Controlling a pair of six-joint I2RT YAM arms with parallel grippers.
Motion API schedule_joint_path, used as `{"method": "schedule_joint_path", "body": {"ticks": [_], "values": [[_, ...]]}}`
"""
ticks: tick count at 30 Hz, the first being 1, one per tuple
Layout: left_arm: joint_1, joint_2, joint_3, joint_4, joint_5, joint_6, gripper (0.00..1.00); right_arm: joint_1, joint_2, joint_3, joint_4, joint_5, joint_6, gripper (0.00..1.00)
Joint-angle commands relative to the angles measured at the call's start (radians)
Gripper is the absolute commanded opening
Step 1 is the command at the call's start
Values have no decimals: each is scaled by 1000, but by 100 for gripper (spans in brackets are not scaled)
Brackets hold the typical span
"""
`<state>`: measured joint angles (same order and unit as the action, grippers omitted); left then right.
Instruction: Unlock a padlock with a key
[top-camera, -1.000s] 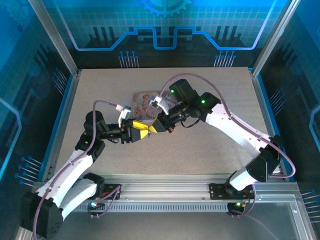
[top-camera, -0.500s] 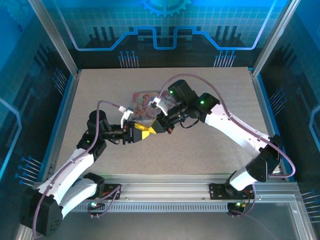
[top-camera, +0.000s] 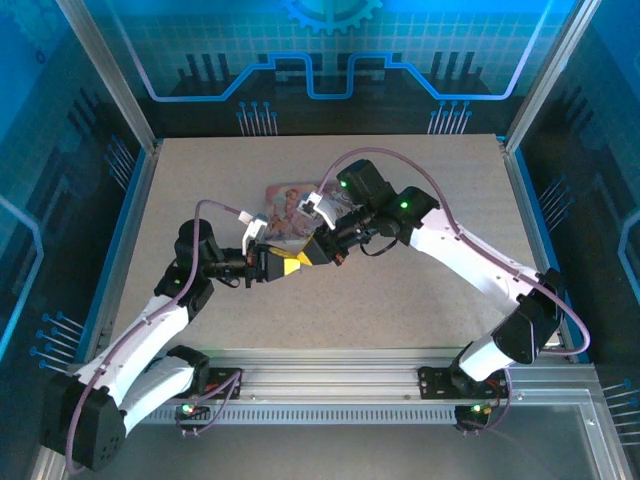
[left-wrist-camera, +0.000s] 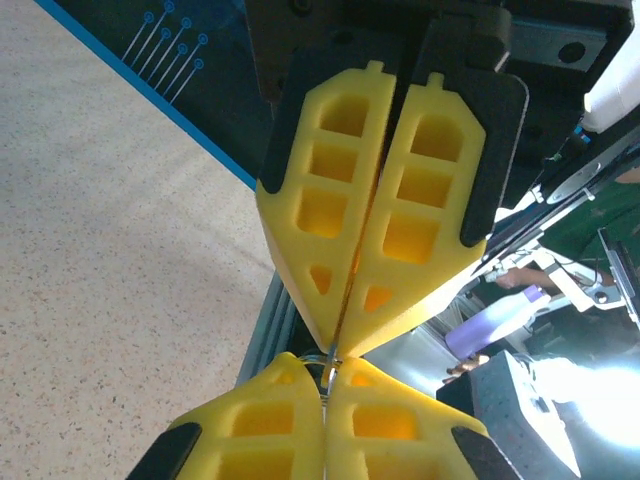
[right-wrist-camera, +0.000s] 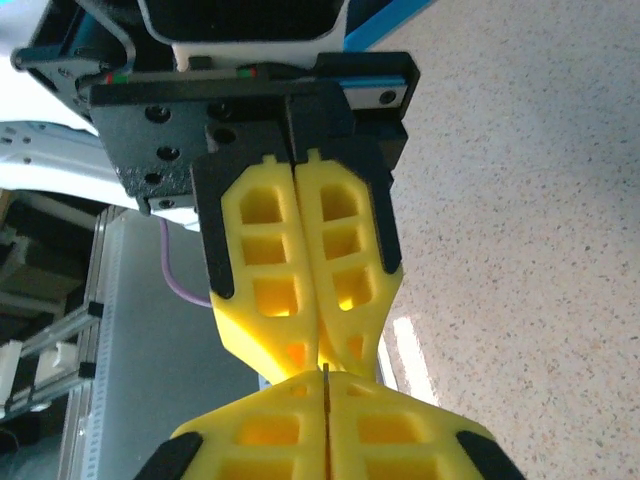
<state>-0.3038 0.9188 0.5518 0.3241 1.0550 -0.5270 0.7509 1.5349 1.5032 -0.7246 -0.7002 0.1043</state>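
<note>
Both jaws are squeezed shut, tip to tip above the worktop (top-camera: 420, 300), pinching the tiny key (right-wrist-camera: 325, 377) between them. The left gripper (top-camera: 289, 265) should hold tight before the right gripper (top-camera: 313, 257) lets go slowly.

Your top camera looks down from behind the arm bases over the whole counter (top-camera: 420, 290). Each wrist camera sits close behind its own fingers, left fingers (left-wrist-camera: 250, 425) and right fingers (right-wrist-camera: 270, 430), facing the other pair tip to tip; all views share that meeting point.
</note>
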Motion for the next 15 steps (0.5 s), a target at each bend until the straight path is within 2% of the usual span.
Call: {"method": "schedule_joint_path", "body": {"ticks": [1,4,9,12,15], "values": [[-8,3,-5,49,-24,-34,0,-12,-39,-32,145,-5,104,16],[-8,-3,-13,59,-40,-51,0,-38,-72,-81,230,38,214,32],[-7,-5,-17,79,-61,-78,0,-65,-130,-159,349,84,353,52],[-8,-8,-19,89,-93,-108,0,-67,-166,-206,389,163,417,54],[-7,-20,-28,112,-148,-149,0,-63,-206,-316,545,199,533,54]]}}
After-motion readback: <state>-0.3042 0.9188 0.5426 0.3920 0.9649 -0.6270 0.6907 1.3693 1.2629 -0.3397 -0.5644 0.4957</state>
